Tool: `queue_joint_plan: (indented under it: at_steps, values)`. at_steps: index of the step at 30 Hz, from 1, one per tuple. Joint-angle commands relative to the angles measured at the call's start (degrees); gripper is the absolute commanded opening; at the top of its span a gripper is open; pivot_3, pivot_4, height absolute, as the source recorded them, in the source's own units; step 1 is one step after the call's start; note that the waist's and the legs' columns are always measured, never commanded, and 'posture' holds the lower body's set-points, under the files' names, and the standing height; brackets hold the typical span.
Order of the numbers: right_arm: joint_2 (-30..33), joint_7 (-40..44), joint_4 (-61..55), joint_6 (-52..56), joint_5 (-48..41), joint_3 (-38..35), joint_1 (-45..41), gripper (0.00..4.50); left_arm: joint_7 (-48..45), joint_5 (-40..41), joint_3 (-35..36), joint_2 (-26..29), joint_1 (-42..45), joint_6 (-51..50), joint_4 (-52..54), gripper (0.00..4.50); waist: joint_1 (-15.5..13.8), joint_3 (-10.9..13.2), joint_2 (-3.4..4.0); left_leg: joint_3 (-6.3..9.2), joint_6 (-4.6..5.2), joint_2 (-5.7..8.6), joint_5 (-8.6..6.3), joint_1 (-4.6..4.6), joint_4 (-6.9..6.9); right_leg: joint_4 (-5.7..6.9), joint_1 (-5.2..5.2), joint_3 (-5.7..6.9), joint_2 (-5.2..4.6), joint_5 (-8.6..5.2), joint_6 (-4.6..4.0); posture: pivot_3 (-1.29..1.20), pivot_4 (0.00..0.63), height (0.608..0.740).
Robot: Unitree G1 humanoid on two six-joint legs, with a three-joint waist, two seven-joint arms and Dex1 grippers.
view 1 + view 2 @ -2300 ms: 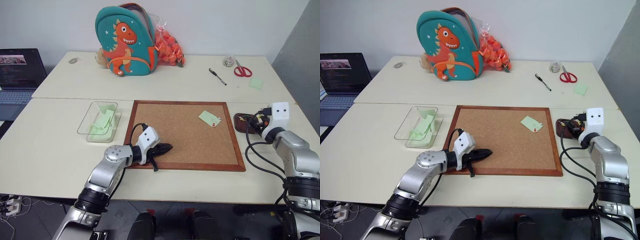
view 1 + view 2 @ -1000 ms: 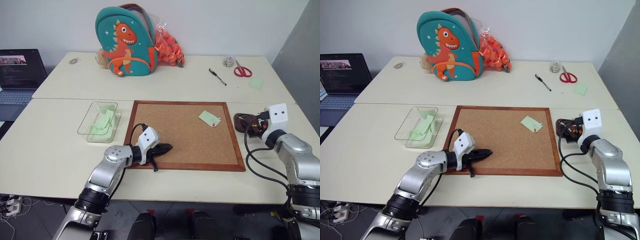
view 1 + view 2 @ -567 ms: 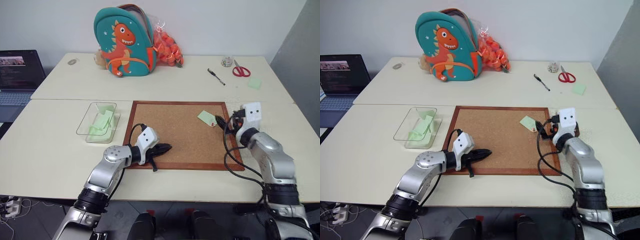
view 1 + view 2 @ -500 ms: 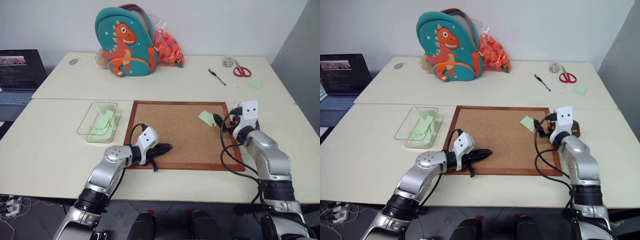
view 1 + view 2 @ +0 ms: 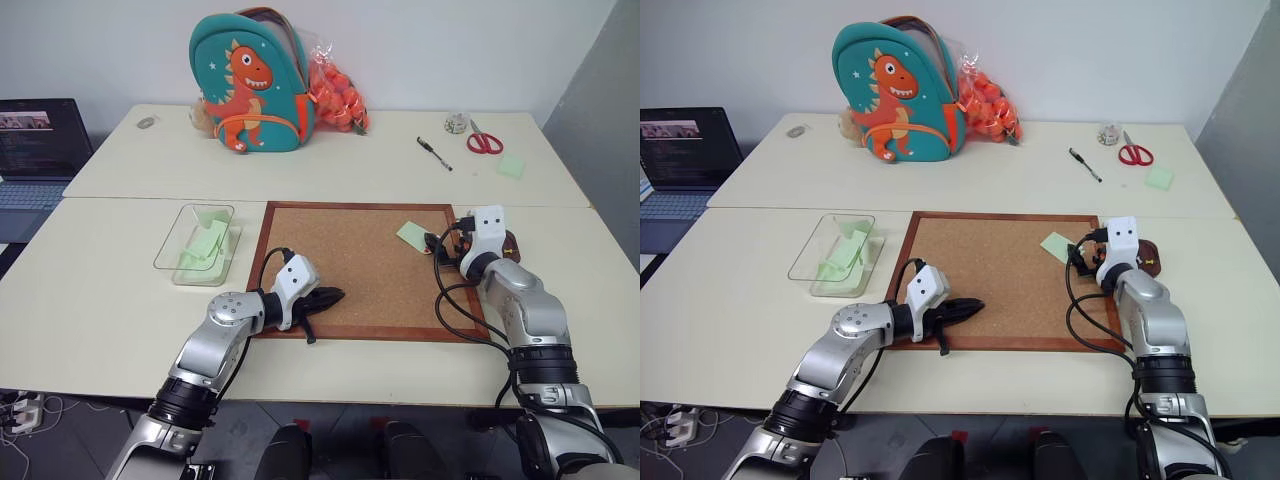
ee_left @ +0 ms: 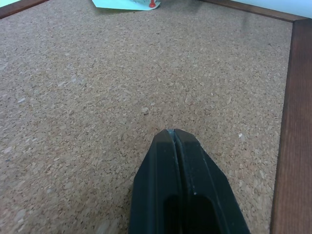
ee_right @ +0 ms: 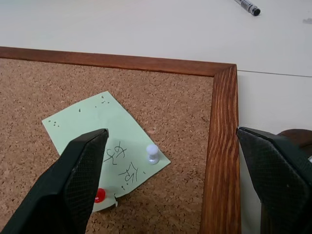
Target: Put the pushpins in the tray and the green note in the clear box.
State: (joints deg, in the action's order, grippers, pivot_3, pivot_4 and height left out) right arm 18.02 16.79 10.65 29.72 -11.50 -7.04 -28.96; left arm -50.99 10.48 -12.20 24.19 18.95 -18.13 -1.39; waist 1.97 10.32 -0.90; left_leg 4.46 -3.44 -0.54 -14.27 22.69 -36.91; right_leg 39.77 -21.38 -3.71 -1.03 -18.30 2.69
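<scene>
Fingers of right gripper (image 7: 170,185) spread wide — green note (image 7: 105,146) between them, left fingers (image 6: 175,190) clenched.

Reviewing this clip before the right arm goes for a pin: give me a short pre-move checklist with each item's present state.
1. Right gripper open, nothing held: ok.
2. Green note lies on the cork board, near its far right corner, within the spread fingers' span: ok.
3. Pushpins in the note, a red pushpin and a pale pushpin: ok, both visible.
4. Tray beside the board's right edge, behind the right wrist: contents cannot tell.
5. Clear box left of the board, green slips already inside: ok.
6. Left gripper shut, over bare cork, away from the note: ok.
</scene>
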Motion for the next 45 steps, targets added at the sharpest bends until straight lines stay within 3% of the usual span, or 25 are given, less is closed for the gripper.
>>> queue_joint_plan:
  at_steps: [1,13,18,45]
  values:
    - [0.3,0.3,-0.3,-2.3,0.7,0.3,-1.4,3.45,-0.1,-1.2,-1.5,0.7,-1.6,-1.5,-1.4,0.0,0.0,0.0,0.0,0.0,0.0,0.0,0.0,0.0,0.0,0.0,0.0,0.0,0.0,0.0,0.0,0.0,0.15,0.74]
    - [-0.2,0.3,1.9,-3.9,1.9,0.8,-2.0,0.86,-0.2,-1.3,-1.6,0.8,-1.1,-1.2,-2.0,0.0,0.0,0.0,0.0,0.0,0.0,0.0,0.0,0.0,0.0,0.0,0.0,0.01,0.0,0.0,0.0,0.0,0.15,0.74]
    - [0.0,0.7,1.8,-3.8,1.6,1.1,-1.9,0.08,-0.2,-1.2,-1.6,0.7,-1.2,-1.2,-2.3,0.0,0.0,0.0,0.0,0.01,0.0,0.0,0.0,0.0,-0.01,0.0,0.0,0.01,0.0,0.0,0.0,0.0,0.15,0.74]
    - [-0.6,1.9,-3.6,-4.8,-1.2,-0.8,-1.6,0.08,0.4,-1.9,-2.6,0.5,-1.3,-2.5,-4.5,0.0,0.0,0.0,0.0,0.01,0.0,0.0,0.0,0.0,0.0,0.0,0.0,0.0,0.0,0.0,0.0,0.0,0.15,0.74]
